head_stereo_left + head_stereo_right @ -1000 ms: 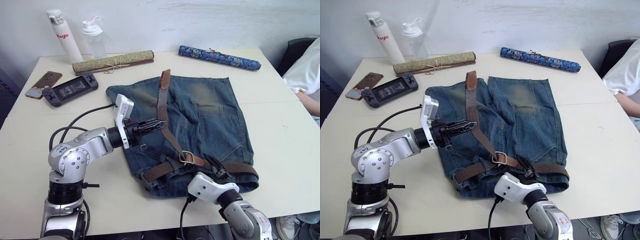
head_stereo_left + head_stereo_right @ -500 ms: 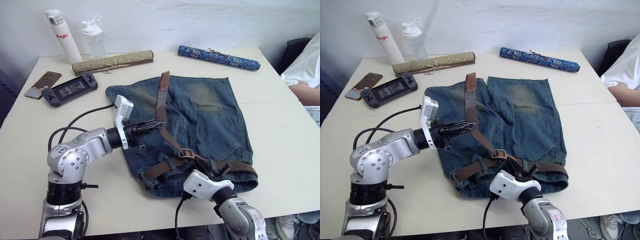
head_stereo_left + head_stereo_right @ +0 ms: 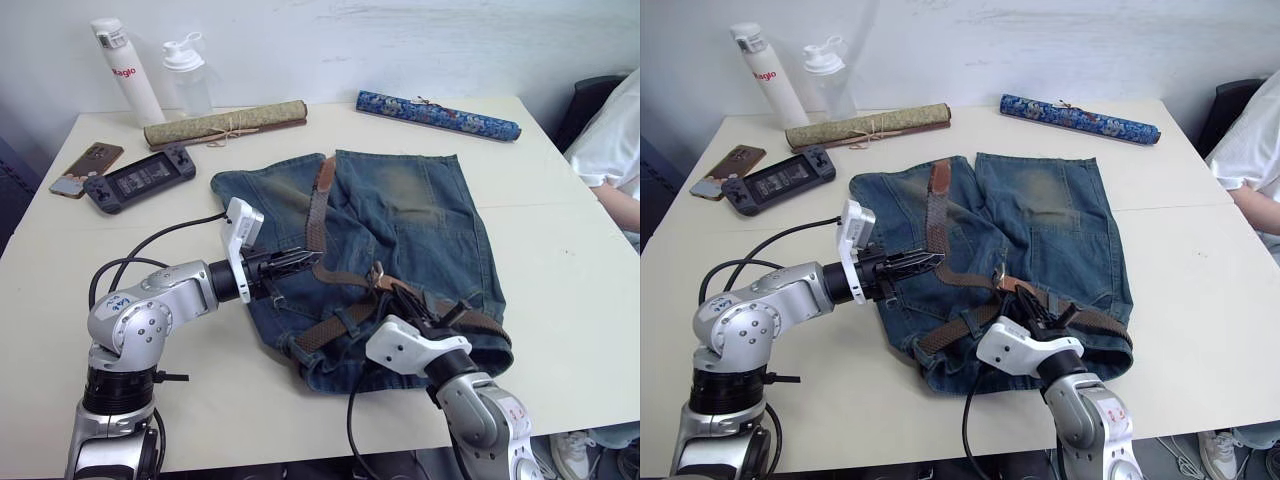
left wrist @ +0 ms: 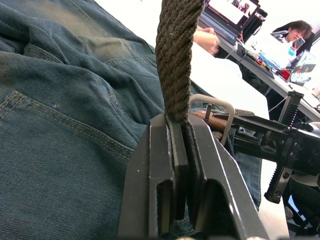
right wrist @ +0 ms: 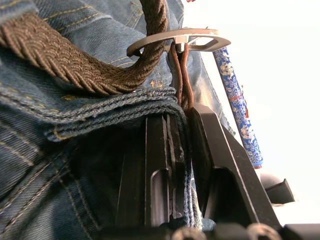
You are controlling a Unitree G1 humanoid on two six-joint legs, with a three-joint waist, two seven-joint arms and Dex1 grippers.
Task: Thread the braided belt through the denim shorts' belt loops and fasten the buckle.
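The denim shorts (image 3: 420,215) lie flat on the table, waistband nearest me. The braided belt (image 3: 318,205) runs along the waistband, then bends away over the left leg, tan tip far. My left gripper (image 3: 308,259) is shut on the belt's (image 4: 175,50) free stretch. My right gripper (image 5: 179,112) is shut on the brown leather end just below the buckle (image 5: 175,40), with waistband denim bunched against its fingers. The buckle (image 3: 378,274) stands lifted off the cloth. I can make out the belt loops.
At the table's far side stand a white bottle (image 3: 125,72) and a clear bottle (image 3: 187,75), with a rolled olive mat (image 3: 225,124) and a blue patterned roll (image 3: 438,114). A phone (image 3: 88,167) and handheld console (image 3: 140,178) lie far left. A person (image 3: 610,150) sits at the right.
My right gripper has shut on the belt by the buckle and lifted it, bunching the waistband. The belt's tan tip slid nearer over the shorts. My left gripper drew slightly back.
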